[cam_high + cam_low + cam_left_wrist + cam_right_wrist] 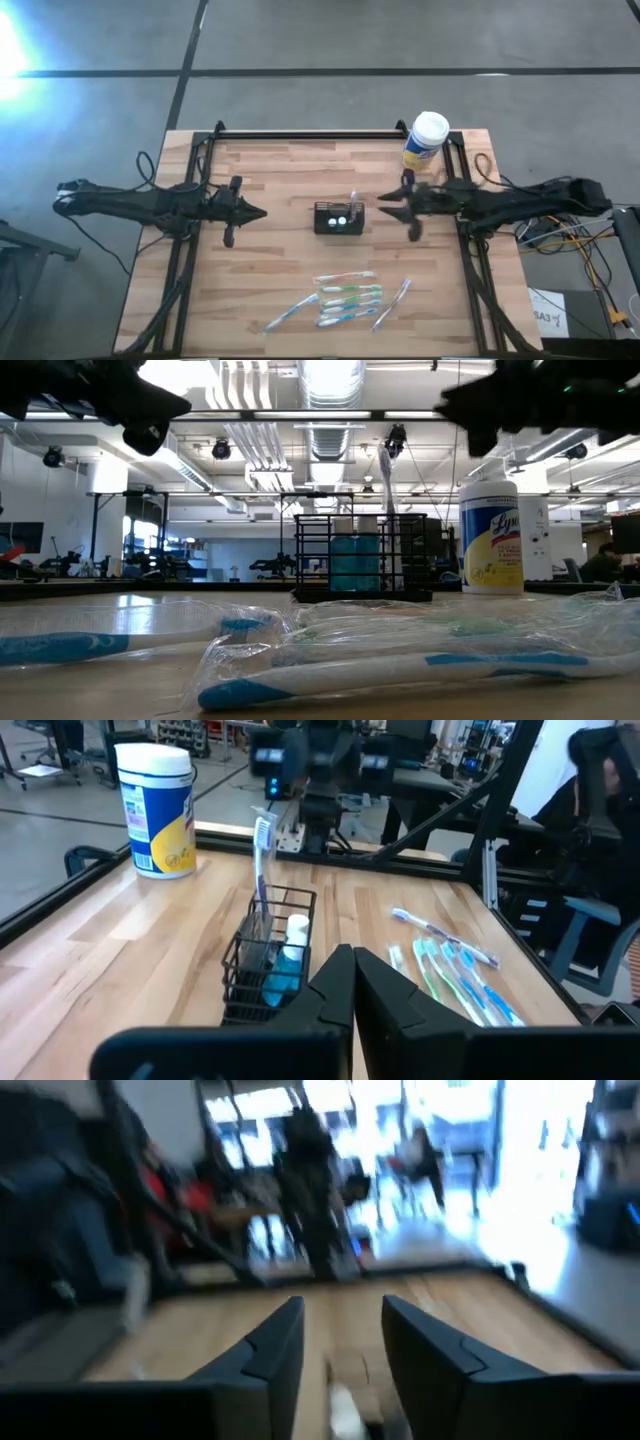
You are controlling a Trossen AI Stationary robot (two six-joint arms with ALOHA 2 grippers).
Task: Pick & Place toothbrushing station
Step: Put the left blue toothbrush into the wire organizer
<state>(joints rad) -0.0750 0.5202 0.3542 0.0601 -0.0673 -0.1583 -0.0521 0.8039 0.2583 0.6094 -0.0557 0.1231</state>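
The toothbrushing station (338, 218) is a small black mesh caddy standing on the table's middle. It holds two white-capped blue bottles (290, 955) and one upright toothbrush (262, 845). It also shows in the low view (362, 558). My left gripper (260, 212) hovers to the caddy's left, shut and empty, its fingers (352, 995) pointing at the caddy. My right gripper (384, 207) hovers just right of the caddy, open and empty, as the right wrist view (342, 1342) shows.
A yellow wipes canister (425, 140) with a white lid stands at the far right, behind my right arm. Several wrapped toothbrushes (345, 295) lie near the front edge, with one more (392, 303) to their right. A black frame rail (310, 133) runs along the far edge.
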